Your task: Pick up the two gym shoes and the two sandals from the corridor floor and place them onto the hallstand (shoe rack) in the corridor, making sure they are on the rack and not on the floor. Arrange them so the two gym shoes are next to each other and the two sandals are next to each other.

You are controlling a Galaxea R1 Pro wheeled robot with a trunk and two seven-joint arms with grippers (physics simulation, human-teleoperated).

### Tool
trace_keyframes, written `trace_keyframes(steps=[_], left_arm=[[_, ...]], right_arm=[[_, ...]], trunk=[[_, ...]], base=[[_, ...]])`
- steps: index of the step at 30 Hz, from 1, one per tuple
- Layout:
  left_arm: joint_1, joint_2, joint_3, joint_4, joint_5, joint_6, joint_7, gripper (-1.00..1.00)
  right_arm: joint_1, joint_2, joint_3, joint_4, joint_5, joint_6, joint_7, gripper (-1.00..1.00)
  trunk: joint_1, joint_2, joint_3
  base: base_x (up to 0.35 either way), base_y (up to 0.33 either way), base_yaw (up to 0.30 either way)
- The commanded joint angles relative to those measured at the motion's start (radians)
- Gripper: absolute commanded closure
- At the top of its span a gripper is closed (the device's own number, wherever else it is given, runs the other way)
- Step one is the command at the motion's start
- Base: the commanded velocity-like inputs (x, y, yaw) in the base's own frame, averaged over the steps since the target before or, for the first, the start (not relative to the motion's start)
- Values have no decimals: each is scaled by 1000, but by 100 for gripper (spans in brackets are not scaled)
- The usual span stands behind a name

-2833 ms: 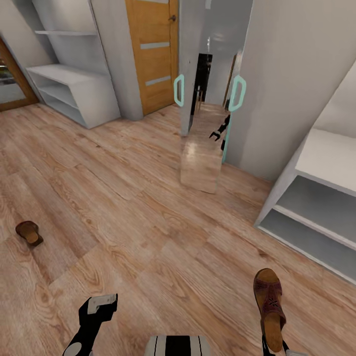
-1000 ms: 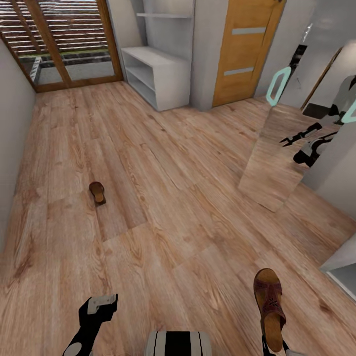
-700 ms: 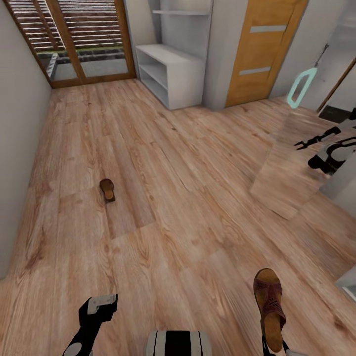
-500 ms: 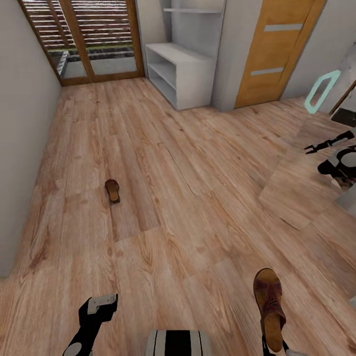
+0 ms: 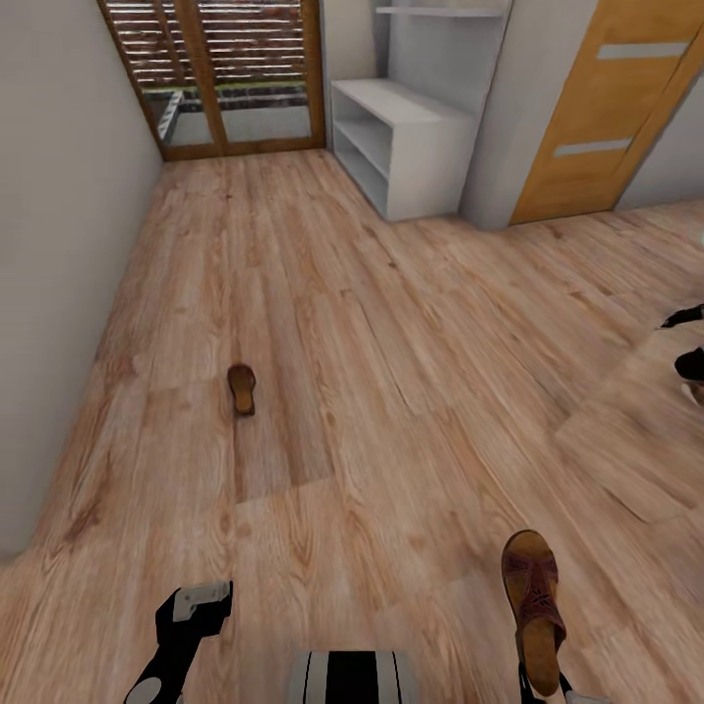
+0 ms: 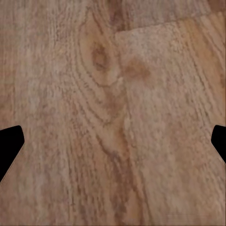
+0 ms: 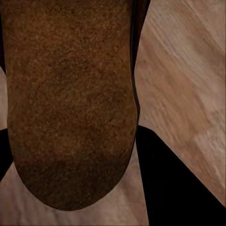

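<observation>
One brown sandal (image 5: pixel 242 388) lies alone on the corridor floor (image 5: pixel 391 391), left of centre and well ahead of me. The other sandal (image 5: pixel 531 594) hangs toe-forward above the floor at the lower right, with my right gripper (image 5: pixel 540 682) shut on its heel end. In the right wrist view its tan-brown footbed (image 7: pixel 70 99) is close up beside a black finger (image 7: pixel 174 188). My left gripper (image 5: pixel 199 598) is open and empty above bare planks, its fingertips (image 6: pixel 9 149) wide apart. The pale hallstand (image 5: pixel 403 147) stands against the far wall. The gym shoes are out of view.
A grey wall (image 5: pixel 49 244) runs along the left side. A slatted glass door (image 5: pixel 235 68) closes the far end and an orange door (image 5: pixel 606 108) is right of the hallstand. A floor-level mirror (image 5: pixel 655 420) at the right edge reflects my arms.
The camera has swung left, so the mirror and the near shelf unit have slid out to the right. Both arms keep their pose, and the held sandal stays in the right gripper.
</observation>
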Motion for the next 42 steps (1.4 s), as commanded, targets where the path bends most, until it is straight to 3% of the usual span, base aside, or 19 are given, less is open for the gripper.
trace_keyframes(steps=[1,25,42], left_arm=[[0,0,-1,1,-2,-3,4,-100],[0,0,-1,1,-2,-3,4,-100],[0,0,-1,1,-2,-3,4,-100]], right_arm=[[0,-1,-3,1,3,-3,2,100],[0,2,-3,-5,0,-4,2,100],[0,2,-3,-2,1,-4,1,100]], trunk=[[0,0,-1],[0,0,-2],[0,0,-2]], base=[[334,-72,92],[334,-72,11],[298,-132,251]])
